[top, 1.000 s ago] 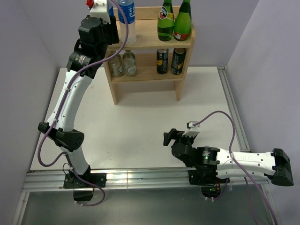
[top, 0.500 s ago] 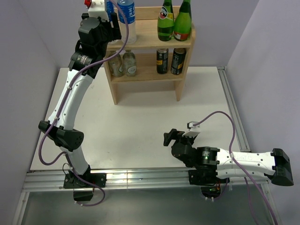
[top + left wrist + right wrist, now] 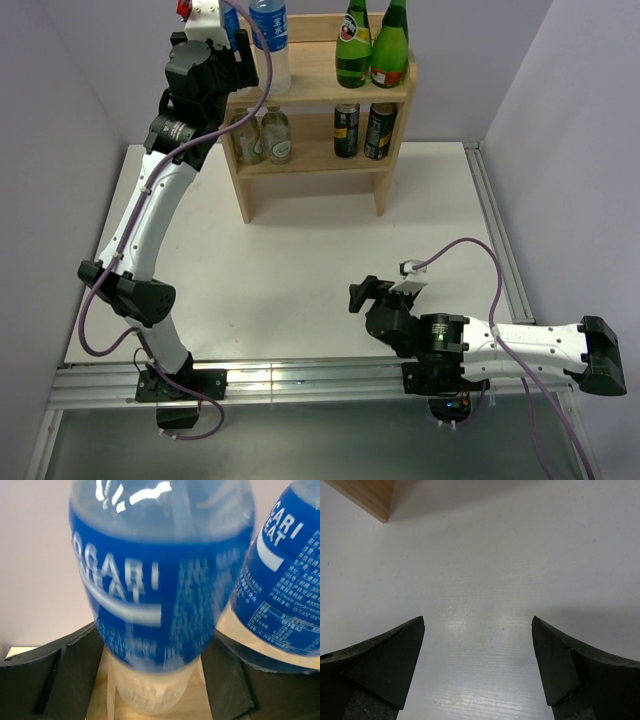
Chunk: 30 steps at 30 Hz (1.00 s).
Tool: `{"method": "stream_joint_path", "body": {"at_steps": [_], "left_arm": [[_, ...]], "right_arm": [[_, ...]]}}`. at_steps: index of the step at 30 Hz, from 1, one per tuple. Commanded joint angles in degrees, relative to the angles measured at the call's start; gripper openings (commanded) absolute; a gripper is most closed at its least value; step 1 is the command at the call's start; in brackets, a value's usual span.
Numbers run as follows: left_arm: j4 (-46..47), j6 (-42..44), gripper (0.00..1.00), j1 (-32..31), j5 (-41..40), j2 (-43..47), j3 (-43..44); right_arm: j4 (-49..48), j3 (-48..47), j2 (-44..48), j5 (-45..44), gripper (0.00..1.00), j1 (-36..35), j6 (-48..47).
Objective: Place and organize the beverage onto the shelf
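- The left fingers [image 3: 45, 680], released, flank a bottle [image 3: 155, 605] standing on the shelf [image 3: 320, 92] beside its twin [image 3: 280, 595], grouping like drinks.
- The right fingers [image 3: 380, 665] hang spread, empty.

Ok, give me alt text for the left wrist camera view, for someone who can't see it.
A clear bottle with a blue label stands close up on the pale wood shelf, between the black jaws of the left gripper, which sit open on either side of its base. A second bottle with the same label stands just to its right.

Right hand [image 3: 478, 620] spread wide over white table [image 3: 485, 555]; shelf [image 3: 367, 495] corner top left
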State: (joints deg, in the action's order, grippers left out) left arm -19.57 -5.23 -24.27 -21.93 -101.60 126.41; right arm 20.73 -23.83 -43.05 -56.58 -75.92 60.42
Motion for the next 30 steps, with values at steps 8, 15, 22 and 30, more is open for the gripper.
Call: {"method": "stream_joint_path", "body": {"at_steps": [8, 15, 22, 30], "left_arm": [[-0.1, -2.7, 0.99, 0.1, -0.6, 8.8, -5.0], [-1.1, -4.6, 0.99, 0.0, 1.0, 14.1, -11.5], [-3.8, -8.5, 0.99, -4.3, 0.3, 26.1, -28.9], [-7.7, -21.6, 0.99, -17.7, -0.8, 54.6, -56.7]], "right_arm": [[1.0, 0.9, -1.1, -3.5, 0.94, -2.2, 4.4], [3.5, 0.3, -2.8, -4.8, 0.94, -4.4, 8.3], [10.6, -5.0, -3.2, -6.3, 0.94, -6.9, 11.7], [19.1, -29.0, -2.5, -11.4, 0.92, -11.3, -6.1]]}}
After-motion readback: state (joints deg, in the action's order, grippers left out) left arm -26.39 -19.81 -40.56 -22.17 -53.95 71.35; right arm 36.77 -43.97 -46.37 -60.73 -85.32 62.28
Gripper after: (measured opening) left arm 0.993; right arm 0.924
